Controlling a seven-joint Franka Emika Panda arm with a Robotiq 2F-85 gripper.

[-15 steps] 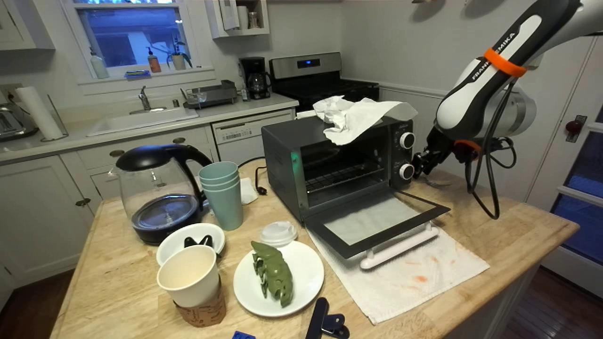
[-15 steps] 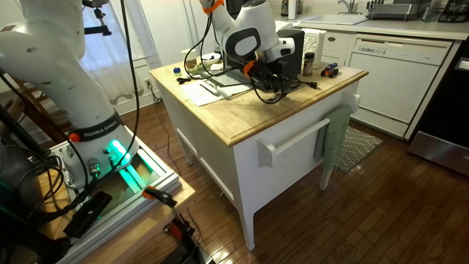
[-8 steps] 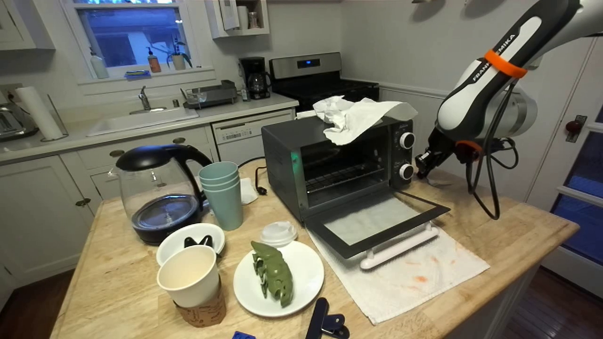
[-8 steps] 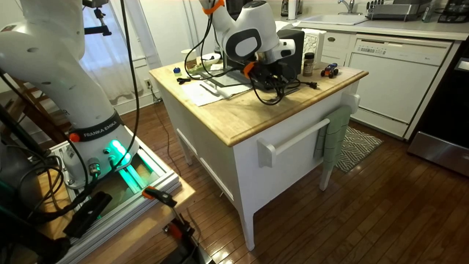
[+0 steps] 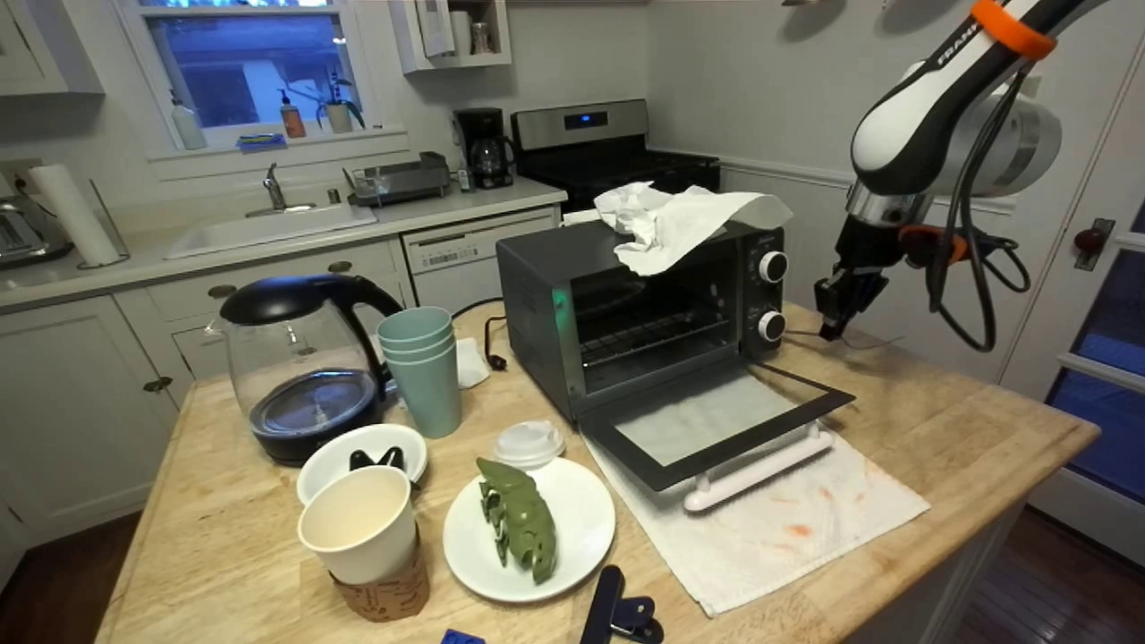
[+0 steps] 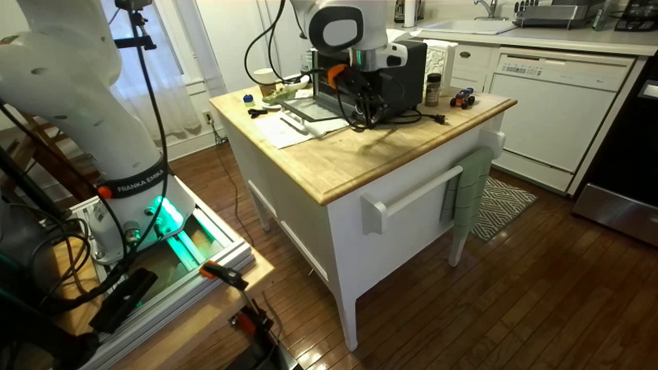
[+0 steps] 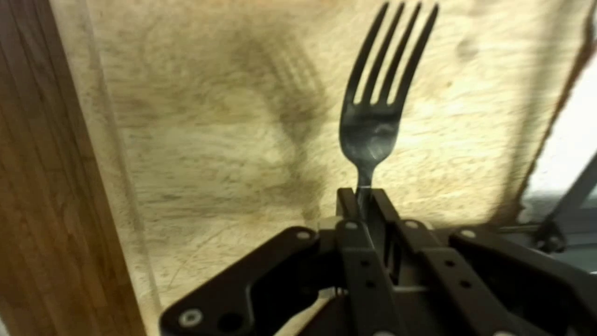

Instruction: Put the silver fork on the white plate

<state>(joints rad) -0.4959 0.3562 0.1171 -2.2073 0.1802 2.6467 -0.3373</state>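
The silver fork (image 7: 371,133) is in the wrist view, tines pointing away from my gripper (image 7: 361,193). My gripper is shut on its handle, with the neck just beyond the fingertips. The fork's shadow falls to its left, so it hangs above the wooden tabletop. In an exterior view my gripper (image 5: 834,333) points down to the right of the toaster oven, and the fork (image 5: 872,344) is a thin faint line there. The white plate (image 5: 586,528) lies at the front of the table with a green leafy item (image 5: 523,523) on it.
The toaster oven (image 5: 537,304) stands between gripper and plate, its door (image 5: 716,420) open over a paper towel (image 5: 760,555). Round the plate are a paper cup (image 5: 358,528), a white bowl (image 5: 326,461), a white lid (image 5: 528,444) and a black clip (image 5: 608,608). Teal cups (image 5: 425,385) stand behind.
My arm has risen and shifted right in an exterior view, and the gripper now points more steeply down. The fork has come up with it. The plate and other objects have not moved.
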